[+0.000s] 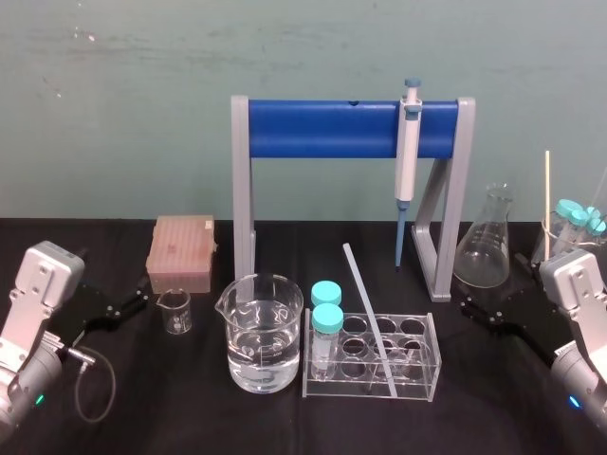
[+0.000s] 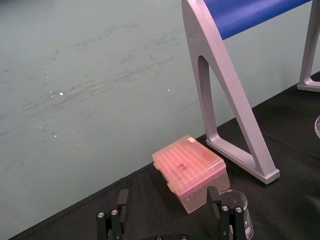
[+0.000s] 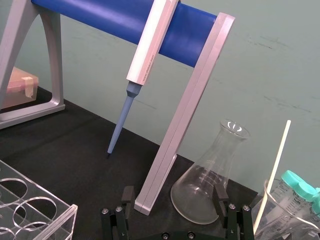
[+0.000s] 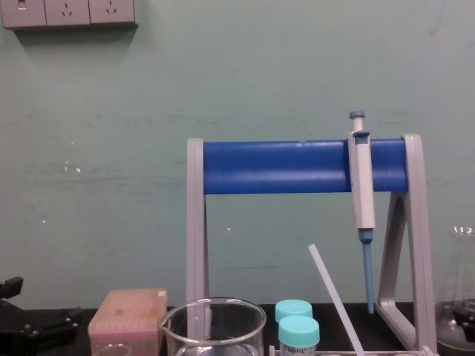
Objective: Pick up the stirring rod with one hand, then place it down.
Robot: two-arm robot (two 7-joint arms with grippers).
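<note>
— What sits at the left of the head view?

— The left gripper [image 1: 140, 301] rests low on the black surface [image 1: 474, 408] at the lower left, holding nothing. In the left wrist view its fingers [image 2: 122, 199] stand apart, with a pink tip box [image 1: 180, 251] beyond them. A small beaker [image 1: 174, 311] stands just in front of that box.

— And the middle?

— A large beaker [image 1: 264, 332] partly filled with clear liquid, then a clear rack [image 1: 417, 374] with two teal-capped tubes [image 1: 326, 318] at its left end. The stirring rod [image 1: 368, 313] stands slanted in the rack: lower end down among the holes, upper end leaning up and to the left, free of both grippers. Behind it rises a grey stand [image 1: 243, 180] with a blue crossbar, and a pipette [image 1: 408, 142] hangs from the bar's right part, tip down.

— The right side?

— A conical flask [image 1: 486, 242] stands right of the stand's leg. The right gripper [image 1: 467, 305] lies low at the right edge, pointing inward, well apart from the rod. In the right wrist view its fingers [image 3: 128, 195] are spread, clamped on nothing. At the far right a glass beaker [image 1: 560, 237] holds teal-capped tubes and a thin cream stick [image 1: 547, 199].
</note>
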